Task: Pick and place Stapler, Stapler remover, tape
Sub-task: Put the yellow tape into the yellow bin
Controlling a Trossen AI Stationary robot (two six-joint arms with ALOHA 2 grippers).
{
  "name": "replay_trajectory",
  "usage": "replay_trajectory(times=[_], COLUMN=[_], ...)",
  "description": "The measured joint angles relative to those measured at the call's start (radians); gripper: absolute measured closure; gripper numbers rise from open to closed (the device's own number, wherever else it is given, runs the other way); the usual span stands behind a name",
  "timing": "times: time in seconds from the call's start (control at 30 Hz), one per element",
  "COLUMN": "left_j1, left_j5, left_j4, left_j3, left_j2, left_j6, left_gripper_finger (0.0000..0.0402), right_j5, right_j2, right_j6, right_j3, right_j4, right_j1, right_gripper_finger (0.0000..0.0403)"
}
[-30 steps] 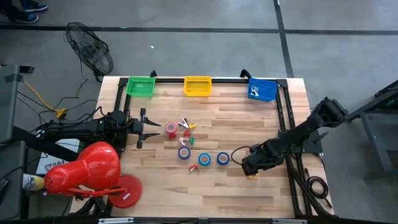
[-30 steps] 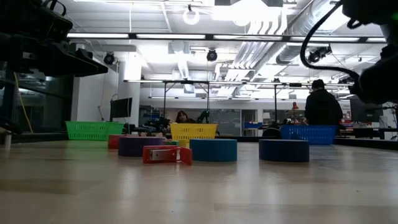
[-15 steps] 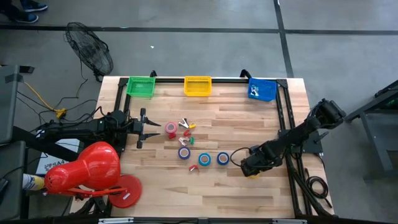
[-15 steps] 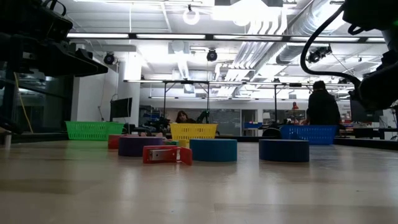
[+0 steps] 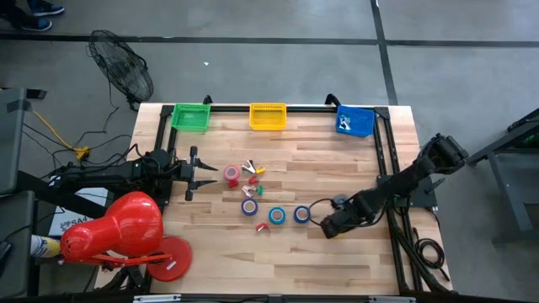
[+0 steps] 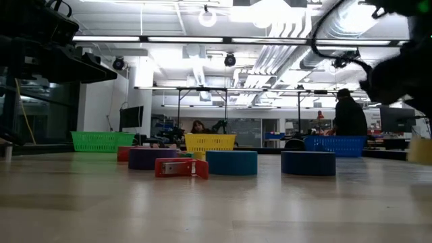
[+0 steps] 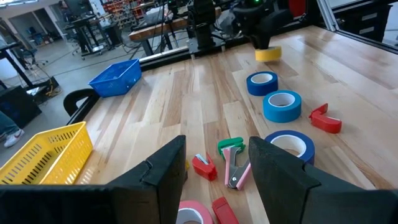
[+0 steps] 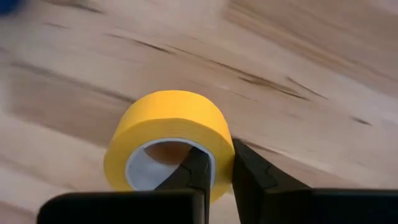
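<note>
My right gripper (image 5: 331, 225) points down at the table's right and is shut on a yellow roll of tape (image 8: 168, 137), which also shows in the left wrist view (image 7: 268, 54). A pink-red roll (image 5: 232, 173), a purple-blue roll (image 5: 249, 206) and two blue rolls (image 5: 277, 216) (image 5: 301, 215) lie flat on the wood. Small red, green and yellow pieces (image 5: 253, 177) lie among them. Which is the stapler and which the stapler remover I cannot tell. My left gripper (image 7: 217, 142) waits open at the table's left edge. My right gripper pinches the yellow roll's wall (image 8: 219, 163). One finger (image 8: 198, 169) is inside the pale core and the other (image 8: 249, 174) is outside. The fingers come from above, pointing down. The roll sits tilted in the hold; whether it is clear of the table I cannot tell.
A green basket (image 5: 190, 116), a yellow basket (image 5: 268, 115) and a blue basket (image 5: 356, 120) stand along the far edge. A big red object (image 5: 126, 227) overhangs the near left corner. A person (image 6: 349, 118) stands in the room beyond the table.
My right gripper has taken hold of the yellow roll and shifted a little toward the table's left. The roll, which showed beside the gripper from above, is now hidden under it. In the low view it has come into sight at the right edge.
</note>
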State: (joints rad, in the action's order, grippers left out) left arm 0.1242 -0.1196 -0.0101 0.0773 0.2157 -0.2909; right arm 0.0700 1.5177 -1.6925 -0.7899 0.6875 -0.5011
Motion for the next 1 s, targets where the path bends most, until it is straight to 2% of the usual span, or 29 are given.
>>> replay_trajectory(times=[0.27,0.5,0.67,0.83,1.0], left_j1=[0.000,0.000,0.000,0.000,0.000], left_j5=[0.000,0.007,0.013,0.050,0.069], left_j4=[0.001,0.020,0.092,0.196,0.278], left_j3=[0.000,0.000,0.000,0.000,0.000], left_j2=[0.000,0.000,0.000,0.000,0.005], left_j6=[0.000,0.012,0.147,0.244,0.270], left_gripper_finger=[0.0229,0.0229,0.0229,0.0229,0.0229], right_j5=[-0.169,-0.289,-0.359,-0.403,-0.408], right_j2=[0.000,0.000,0.000,0.000,0.000], right_j6=[0.167,0.337,0.472,0.621,0.759], right_j3=[-0.107,-0.254,-0.361,-0.432,-0.464], right_j4=[0.011,0.121,0.194,0.198,0.156], right_j1=[0.044,0.107,0.164,0.230,0.298], right_gripper_finger=[0.0373,0.0373,0.0373,0.0373,0.0373])
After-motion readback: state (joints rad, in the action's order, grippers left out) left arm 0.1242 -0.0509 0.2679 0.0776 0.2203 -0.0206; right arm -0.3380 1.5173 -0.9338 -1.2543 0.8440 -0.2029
